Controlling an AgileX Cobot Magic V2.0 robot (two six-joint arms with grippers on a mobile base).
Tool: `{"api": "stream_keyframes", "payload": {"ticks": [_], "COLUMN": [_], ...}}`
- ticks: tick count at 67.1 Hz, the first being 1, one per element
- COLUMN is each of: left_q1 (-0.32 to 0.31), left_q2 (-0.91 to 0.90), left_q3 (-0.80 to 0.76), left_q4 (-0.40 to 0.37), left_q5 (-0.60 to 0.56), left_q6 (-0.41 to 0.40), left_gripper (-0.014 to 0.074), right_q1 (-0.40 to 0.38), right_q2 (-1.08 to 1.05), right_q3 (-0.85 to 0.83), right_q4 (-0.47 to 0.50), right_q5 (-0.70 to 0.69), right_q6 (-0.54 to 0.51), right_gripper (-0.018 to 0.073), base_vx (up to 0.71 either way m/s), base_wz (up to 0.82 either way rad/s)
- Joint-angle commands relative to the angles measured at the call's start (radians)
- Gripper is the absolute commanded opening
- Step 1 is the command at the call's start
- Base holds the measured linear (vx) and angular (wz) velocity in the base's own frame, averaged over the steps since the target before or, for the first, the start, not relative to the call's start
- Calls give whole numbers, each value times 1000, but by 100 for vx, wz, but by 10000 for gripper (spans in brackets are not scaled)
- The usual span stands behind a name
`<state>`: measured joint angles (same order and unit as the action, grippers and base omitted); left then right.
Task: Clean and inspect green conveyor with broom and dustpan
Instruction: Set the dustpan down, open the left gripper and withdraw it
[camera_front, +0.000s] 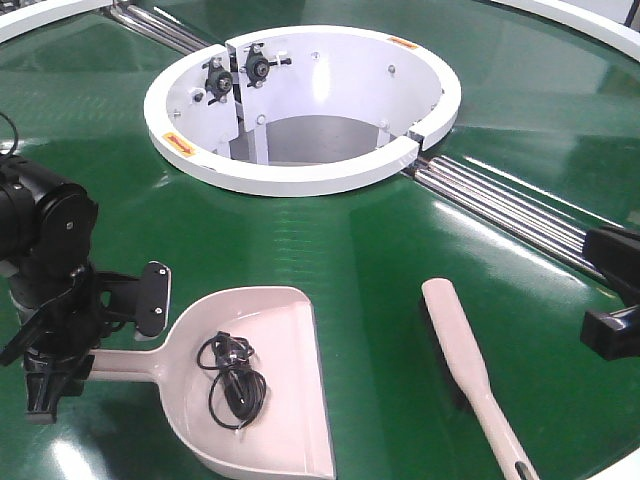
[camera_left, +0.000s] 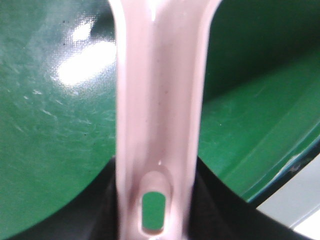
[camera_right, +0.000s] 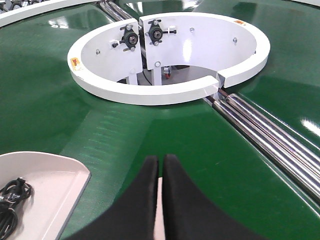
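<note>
The dustpan (camera_front: 285, 420) lies on the green belt (camera_front: 370, 250), near the front and left of the middle, with its flat edge to the right. A black coiled cable (camera_front: 232, 378) lies inside the pan. The pan's handle points left into the left gripper (camera_left: 156, 170). In the left wrist view the two black fingers (camera_left: 75, 210) stand on both sides of the handle, level with the slotted hole, but I cannot tell whether this gripper holds the dustpan.

The broom (camera_front: 465, 365) lies flat on the belt to the right of the dustpan, apart from it, with its handle toward the front.

The right gripper (camera_right: 159, 161) has its fingers almost together, with only a thin slit. A pale strip shows in the slit, and I cannot tell what it is.

Behind is the white hub (camera_front: 300, 180), with metal rollers (camera_front: 500, 205) running off to its right.
</note>
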<state>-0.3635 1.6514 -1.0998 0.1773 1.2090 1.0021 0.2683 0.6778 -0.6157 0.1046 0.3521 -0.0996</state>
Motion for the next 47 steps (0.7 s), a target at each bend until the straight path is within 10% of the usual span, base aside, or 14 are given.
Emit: {"api": "stream_keyframes", "payload": {"ticks": [1, 24, 47], "left_q1": [-11, -11, -11], "left_q2": [-37, -59, -187], "left_q3": [-25, -25, -26], "left_q4": [-21, -9, 19], "left_q5": [38, 34, 28], "left_q6": [6, -122, -152], "left_gripper": [220, 697, 645], "right_q1": [-3, -3, -3], "right_q2": [-3, -3, -3], "right_q3": [-28, -28, -28], "right_q4": [2, 2, 2], "right_q5": [-74, -74, -74], "right_q6": [-7, -7, -7], "right_gripper": [-10, -10, -10], "base_vx": [0, 0, 0], "base_wz": [0, 0, 0]}}
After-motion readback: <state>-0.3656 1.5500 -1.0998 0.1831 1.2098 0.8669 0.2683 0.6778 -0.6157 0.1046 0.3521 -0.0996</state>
